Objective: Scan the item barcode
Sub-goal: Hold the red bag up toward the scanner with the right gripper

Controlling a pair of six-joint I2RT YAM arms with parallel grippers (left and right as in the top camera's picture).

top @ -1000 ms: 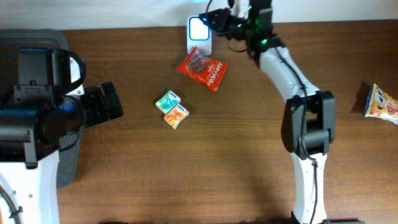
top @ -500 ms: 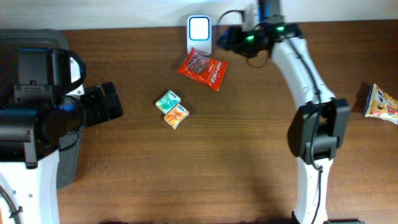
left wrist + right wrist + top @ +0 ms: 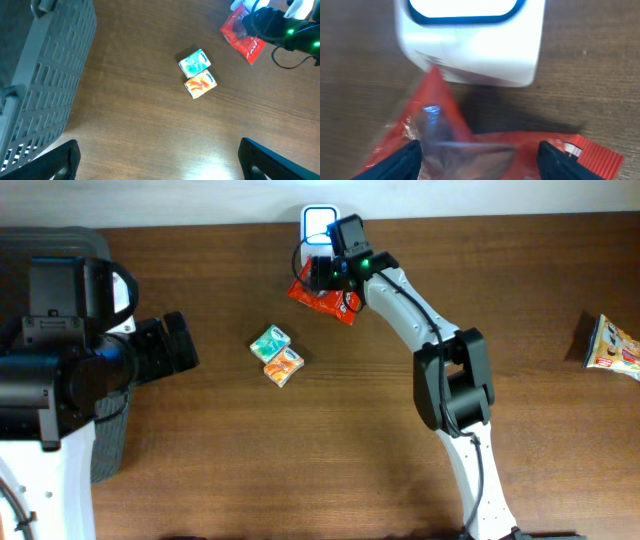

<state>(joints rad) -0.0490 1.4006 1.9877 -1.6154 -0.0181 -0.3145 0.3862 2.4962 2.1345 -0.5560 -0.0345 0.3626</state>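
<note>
**A:** Packet first: where do we see it?

**B:** We find the red packet (image 3: 335, 308) lying on the table (image 3: 400, 430) close to the far edge. In the right wrist view one pointed corner of it reaches the base of the white scanner (image 3: 318, 225), which stands at that far edge with its blue-rimmed window facing the robot.

**A:** And the right gripper (image 3: 320, 275)?

**B:** We see it hanging over the packet, just in front of the scanner. Its fingers (image 3: 402, 160) stand well apart, one at each side of the packet's clear wrinkled part. We see nothing clamped between them, and we cannot tell whether either finger touches the film.

**A:** Can we make out a barcode?

**B:** We notice a small white patch (image 3: 573, 150) near the packet's right end, but it is too small for us to read.

**A:** What of the left gripper (image 3: 188, 343)?

**B:** It sits back near the left edge, well apart from everything, with its jaws spread wide and nothing in them. Beside it at the left edge we see the grey basket (image 3: 50, 75).

**A:** Anything else on the table?

**B:** Towards the middle we see a teal packet (image 3: 270, 342) and an orange packet (image 3: 284, 366) touching each other. A snack bag (image 3: 612, 345) lies alone at the right edge.
</note>
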